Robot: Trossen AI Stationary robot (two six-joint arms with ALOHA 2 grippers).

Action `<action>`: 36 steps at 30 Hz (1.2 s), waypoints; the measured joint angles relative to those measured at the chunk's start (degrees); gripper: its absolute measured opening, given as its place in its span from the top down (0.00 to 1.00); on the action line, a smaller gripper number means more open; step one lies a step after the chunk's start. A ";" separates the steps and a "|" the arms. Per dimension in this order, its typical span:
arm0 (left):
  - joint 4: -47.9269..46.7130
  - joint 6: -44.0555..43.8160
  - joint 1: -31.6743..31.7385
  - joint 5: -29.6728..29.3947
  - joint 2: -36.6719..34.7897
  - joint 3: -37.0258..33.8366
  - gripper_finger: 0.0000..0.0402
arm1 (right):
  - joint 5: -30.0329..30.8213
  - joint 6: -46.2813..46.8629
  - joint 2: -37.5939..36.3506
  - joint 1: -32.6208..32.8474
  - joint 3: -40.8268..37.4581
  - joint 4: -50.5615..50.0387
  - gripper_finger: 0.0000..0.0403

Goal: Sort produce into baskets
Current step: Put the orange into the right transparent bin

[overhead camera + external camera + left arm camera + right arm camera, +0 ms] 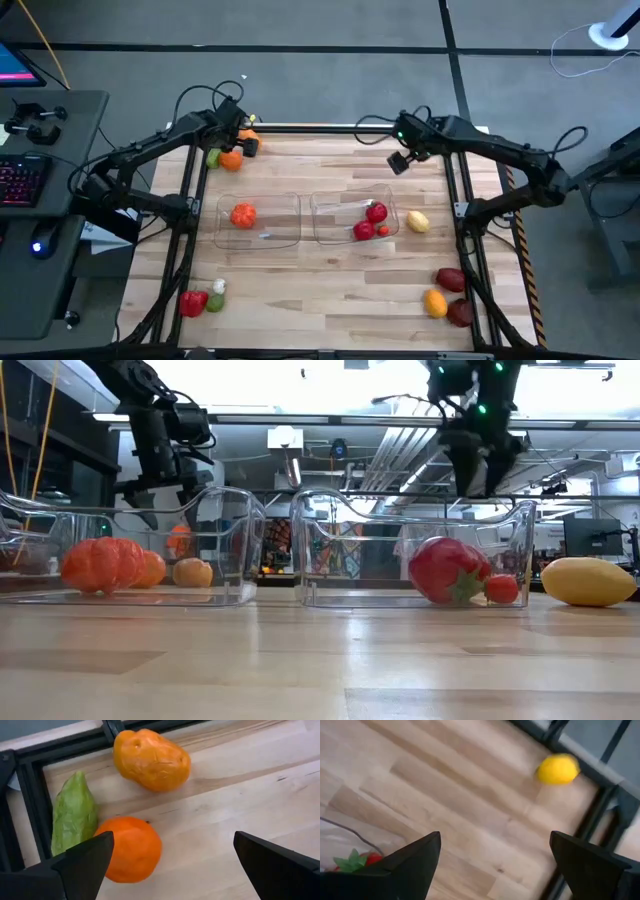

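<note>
While most produce waits at the table's edges, the high view puts the left gripper at the far left corner over the round orange fruit, far nearer it than the right gripper, which hangs beyond the right basket.

From table level, the left basket holds an orange pumpkin.

Through the left wrist camera, the fingers stand spread (nothing between them), the orange fruit beside one fingertip, off-centre.

Through the right wrist camera, its fingers are likewise spread, a yellow lemon well ahead.
</note>
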 joint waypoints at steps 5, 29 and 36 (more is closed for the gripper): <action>-1.74 3.11 3.61 0.32 1.98 3.15 0.00 | -8.68 5.66 -5.92 -0.81 -13.97 14.28 0.08; -12.90 0.90 5.26 2.47 22.28 7.16 0.00 | -23.07 16.45 -7.87 4.20 -31.22 51.02 0.08; -10.30 1.02 2.01 2.43 25.14 3.00 0.00 | -22.96 15.73 -7.87 4.20 -31.21 51.02 0.08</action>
